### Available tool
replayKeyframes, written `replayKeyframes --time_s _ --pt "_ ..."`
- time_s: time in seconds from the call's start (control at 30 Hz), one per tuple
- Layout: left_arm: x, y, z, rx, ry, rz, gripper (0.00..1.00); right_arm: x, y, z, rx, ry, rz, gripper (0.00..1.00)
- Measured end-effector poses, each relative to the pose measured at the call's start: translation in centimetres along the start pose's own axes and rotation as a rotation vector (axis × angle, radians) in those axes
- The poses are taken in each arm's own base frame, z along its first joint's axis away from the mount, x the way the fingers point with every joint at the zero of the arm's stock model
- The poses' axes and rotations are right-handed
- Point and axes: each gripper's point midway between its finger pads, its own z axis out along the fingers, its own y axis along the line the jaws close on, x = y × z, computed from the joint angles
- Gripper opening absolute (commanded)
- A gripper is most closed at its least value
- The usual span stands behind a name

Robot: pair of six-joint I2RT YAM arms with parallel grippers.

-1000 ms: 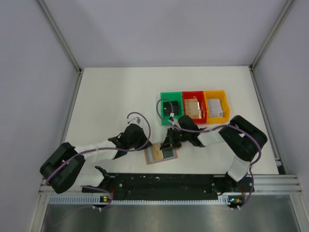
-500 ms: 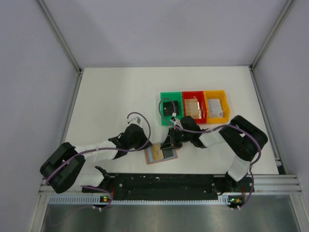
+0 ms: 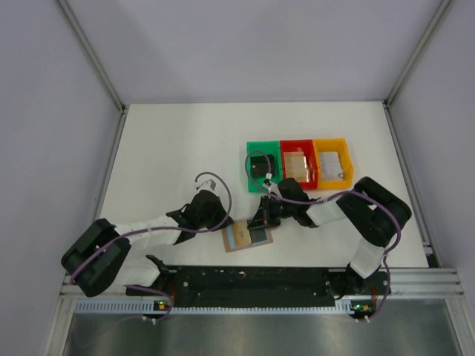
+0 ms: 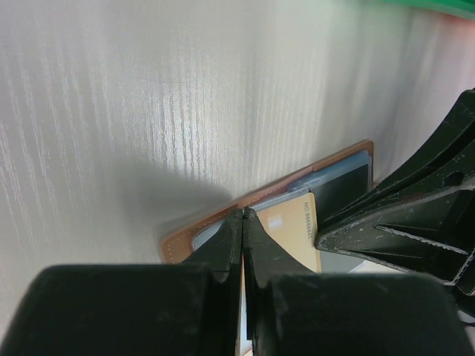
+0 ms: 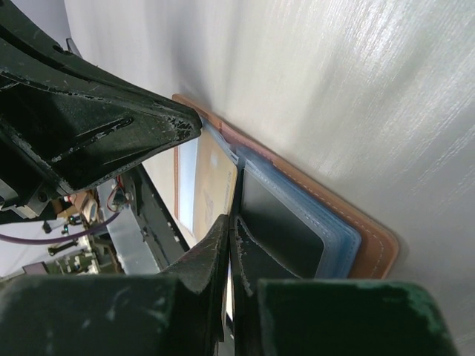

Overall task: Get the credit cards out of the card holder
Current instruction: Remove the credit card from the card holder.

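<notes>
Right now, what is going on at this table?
Two robot arms are working on the reddish-brown leather card holder, which lies open on the white table. The left gripper, shut, has its tips on the holder's edge. The right gripper, also shut, has its tips at the blue-grey pockets, between a tan card and a black card. The black card seems to be in its pocket; the tan card is partly out.

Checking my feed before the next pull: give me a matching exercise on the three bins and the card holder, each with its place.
1 green bin
2 red bin
3 yellow bin
4 card holder

a right end of the row
b lies open, below the row in the top view
c left end of the row
d middle of the row

Pairs: 1-c; 2-d; 3-a; 4-b
</notes>
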Motion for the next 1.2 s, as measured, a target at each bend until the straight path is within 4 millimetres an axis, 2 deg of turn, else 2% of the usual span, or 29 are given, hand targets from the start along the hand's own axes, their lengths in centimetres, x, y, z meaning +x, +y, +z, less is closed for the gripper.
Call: replayKeyframes --time_s 0.43,0.53,0.63,1.1,1.2 --pt "-0.1 0.4 -0.1 -0.007 -0.010 -0.005 0.00 -0.3 -0.7 -0.5 -0.001 -0.012 0.017 0.00" --pt "-0.1 0.4 -0.1 -0.008 -0.011 -0.006 0.00 -0.3 -0.6 -0.6 -0.005 -0.010 0.018 0.07" --pt "-0.1 0.5 -0.2 -0.007 -0.012 -0.006 0.00 -0.2 -0.5 -0.6 -0.010 -0.005 0.016 0.10" --pt "-0.1 0.5 -0.2 -0.007 -0.012 -0.007 0.00 0.2 0.1 0.3 -0.035 0.024 0.025 0.09" --pt "-0.1 0.5 -0.2 -0.006 -0.012 -0.007 0.00 0.3 0.1 0.5 -0.041 0.028 0.028 0.01"
